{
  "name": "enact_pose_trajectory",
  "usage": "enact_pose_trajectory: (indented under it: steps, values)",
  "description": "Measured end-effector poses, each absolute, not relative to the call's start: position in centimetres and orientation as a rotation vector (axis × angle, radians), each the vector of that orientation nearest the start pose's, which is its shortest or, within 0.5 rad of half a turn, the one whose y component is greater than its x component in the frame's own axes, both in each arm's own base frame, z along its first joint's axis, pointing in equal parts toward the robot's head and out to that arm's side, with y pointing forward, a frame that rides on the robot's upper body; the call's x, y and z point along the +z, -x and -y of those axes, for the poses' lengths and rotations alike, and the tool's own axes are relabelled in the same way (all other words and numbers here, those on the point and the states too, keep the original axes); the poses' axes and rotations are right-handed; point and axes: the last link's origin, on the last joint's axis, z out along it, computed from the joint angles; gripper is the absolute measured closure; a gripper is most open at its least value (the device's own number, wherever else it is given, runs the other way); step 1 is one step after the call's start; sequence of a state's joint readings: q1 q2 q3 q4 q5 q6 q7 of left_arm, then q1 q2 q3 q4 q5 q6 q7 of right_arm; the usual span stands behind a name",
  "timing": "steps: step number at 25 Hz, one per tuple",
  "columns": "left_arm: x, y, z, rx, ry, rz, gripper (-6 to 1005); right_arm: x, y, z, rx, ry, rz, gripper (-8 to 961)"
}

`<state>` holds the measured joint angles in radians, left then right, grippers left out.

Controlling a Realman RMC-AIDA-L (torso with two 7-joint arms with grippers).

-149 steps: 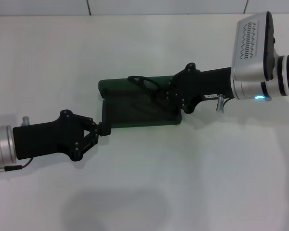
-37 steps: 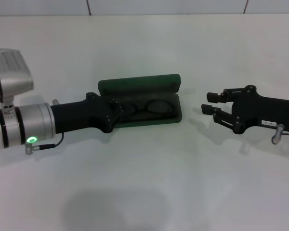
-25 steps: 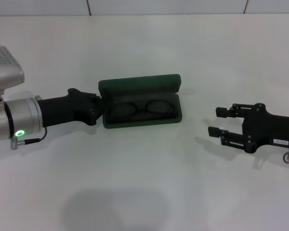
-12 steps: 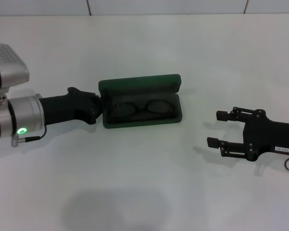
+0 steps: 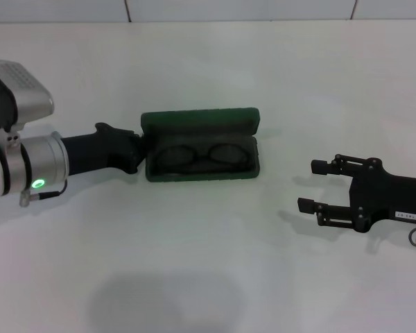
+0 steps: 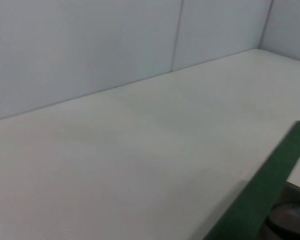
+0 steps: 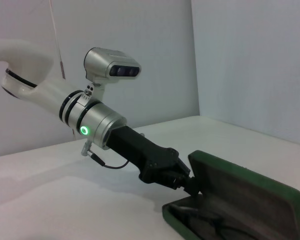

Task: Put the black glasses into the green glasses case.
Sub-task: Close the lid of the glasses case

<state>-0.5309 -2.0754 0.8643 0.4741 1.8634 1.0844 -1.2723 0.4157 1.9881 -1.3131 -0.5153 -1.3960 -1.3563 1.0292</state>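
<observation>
The black glasses [image 5: 202,154] already lie inside the open green glasses case [image 5: 201,125], centre of the head frame, so the placing looks done; only shutting the lid might remain. The left gripper [image 5: 140,151] sits at the case's left end, its fingers too hidden to judge. The right gripper [image 5: 317,186] hangs wide open and empty, lower right. The white table [image 5: 208,263] meets pale wall panels.
</observation>
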Motion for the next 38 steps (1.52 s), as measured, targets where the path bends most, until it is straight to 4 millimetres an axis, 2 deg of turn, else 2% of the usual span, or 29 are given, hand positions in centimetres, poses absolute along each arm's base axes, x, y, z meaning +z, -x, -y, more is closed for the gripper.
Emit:
enact_pose_trajectory:
  steps: [15,20,25,28,32,35,38]
  values:
    - [-3.2,29.7,-37.5,-0.391,2.411,0.697,987,-3.4,-27.4,-30.6,0.712,2.73,-0.333,225]
    - [-2.7,29.5,-36.8,-0.442,2.461,0.734,986,-3.3,-27.5,-30.4,0.715,2.728,-0.34,225]
    - [-0.8,29.4,-35.3,-0.571,2.499,0.86,986,-3.2,-27.6,-30.4,0.724,2.726,-0.342,225]
    - [0.2,28.6,-34.7,-0.645,2.487,0.916,986,-3.2,-27.6,-30.3,0.721,2.724,-0.344,226]
    - [1.0,26.7,-34.7,-0.687,2.481,0.883,986,-3.2,-27.8,-30.3,0.717,2.721,-0.349,226]
    - [0.9,25.1,-35.8,-0.692,2.479,0.883,986,-3.1,-27.9,-30.2,0.716,2.715,-0.358,226]
    - [0.2,23.7,-37.7,-0.655,2.433,0.876,986,-3.0,-28.0,-30.2,0.726,2.703,-0.365,226]
